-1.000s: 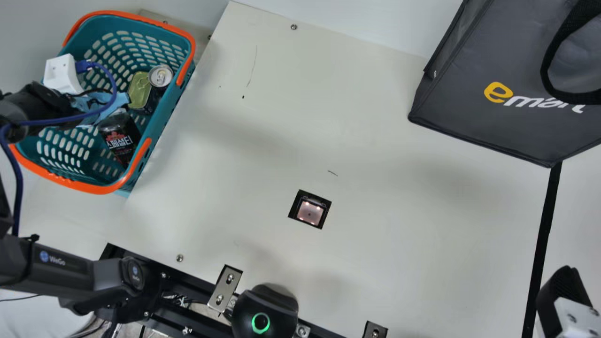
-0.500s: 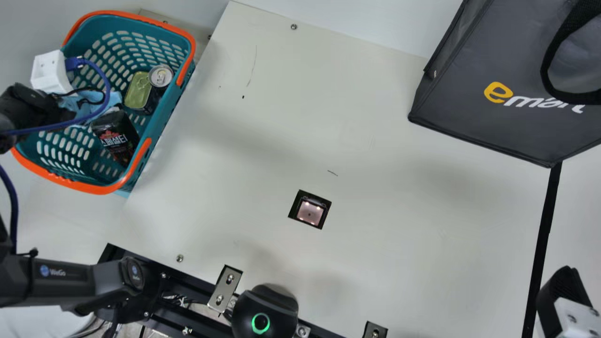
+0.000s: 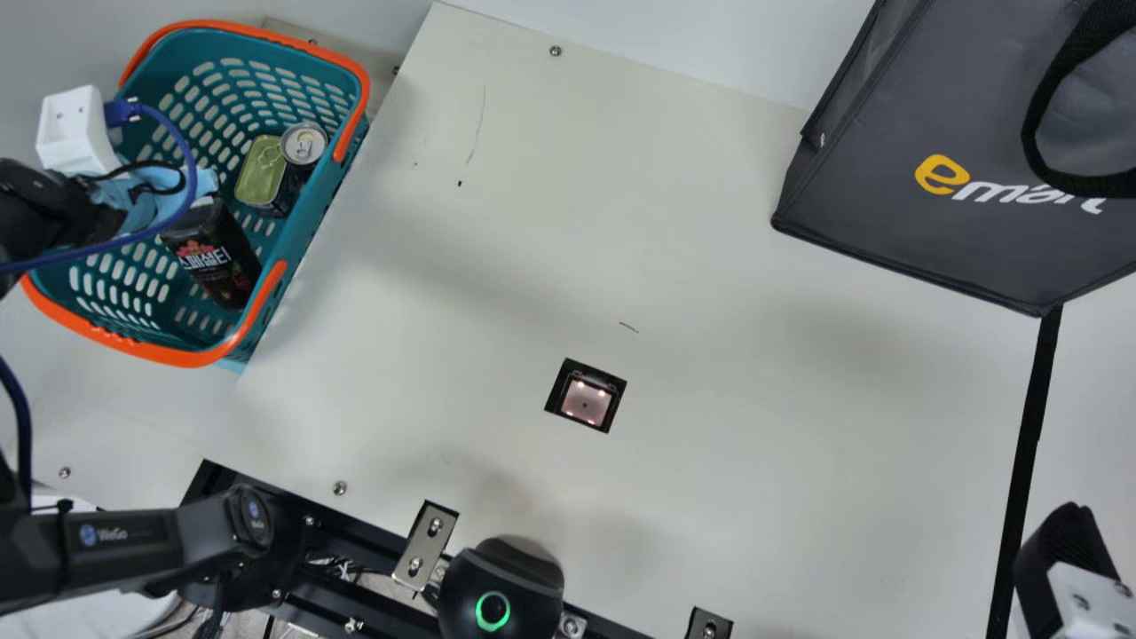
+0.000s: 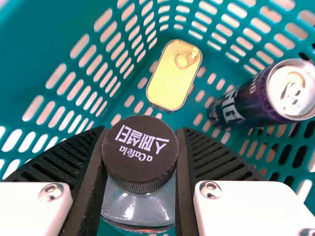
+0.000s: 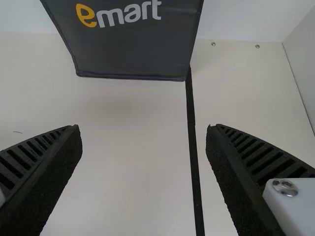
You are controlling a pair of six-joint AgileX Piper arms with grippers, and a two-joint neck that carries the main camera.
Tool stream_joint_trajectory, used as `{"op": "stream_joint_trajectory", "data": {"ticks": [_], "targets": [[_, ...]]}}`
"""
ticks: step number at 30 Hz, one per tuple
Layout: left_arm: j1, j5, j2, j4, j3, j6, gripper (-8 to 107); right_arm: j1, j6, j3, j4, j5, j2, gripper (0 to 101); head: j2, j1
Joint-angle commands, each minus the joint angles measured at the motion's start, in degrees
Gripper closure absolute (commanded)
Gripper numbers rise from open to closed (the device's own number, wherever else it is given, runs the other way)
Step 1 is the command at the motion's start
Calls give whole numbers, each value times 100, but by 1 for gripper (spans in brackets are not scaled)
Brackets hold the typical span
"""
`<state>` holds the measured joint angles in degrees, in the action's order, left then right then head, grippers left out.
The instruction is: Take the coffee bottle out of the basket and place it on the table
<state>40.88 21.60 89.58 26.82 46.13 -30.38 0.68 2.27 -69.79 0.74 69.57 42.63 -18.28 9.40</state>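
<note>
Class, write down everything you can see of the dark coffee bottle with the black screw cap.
The coffee bottle has a round black cap with white lettering and a finely ribbed edge. Beneath it is a clear, shiny shoulder, plastic or glass; the body wears a black label with red and white print. It looks closed. The black ribbed fingers of the left gripper clasp it from both sides. In the main view it appears slanted, within the outline of the teal slotted basket.

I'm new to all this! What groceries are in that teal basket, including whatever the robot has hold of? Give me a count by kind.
Coffee bottle: 1, held in my left gripper
Drink can: 1
Flat tin: 1
Total: 3
</note>
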Motion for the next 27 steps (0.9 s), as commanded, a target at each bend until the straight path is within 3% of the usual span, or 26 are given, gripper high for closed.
{"op": "stream_joint_trajectory", "data": {"ticks": [1,27], "targets": [[-13,30,-50,9,20,19,89,0,0,0,0,0,0,10,-14,-148],[-50,626,-774,-55,513,67,89,0,0,0,0,-1,0,10,-14,-148]]}}
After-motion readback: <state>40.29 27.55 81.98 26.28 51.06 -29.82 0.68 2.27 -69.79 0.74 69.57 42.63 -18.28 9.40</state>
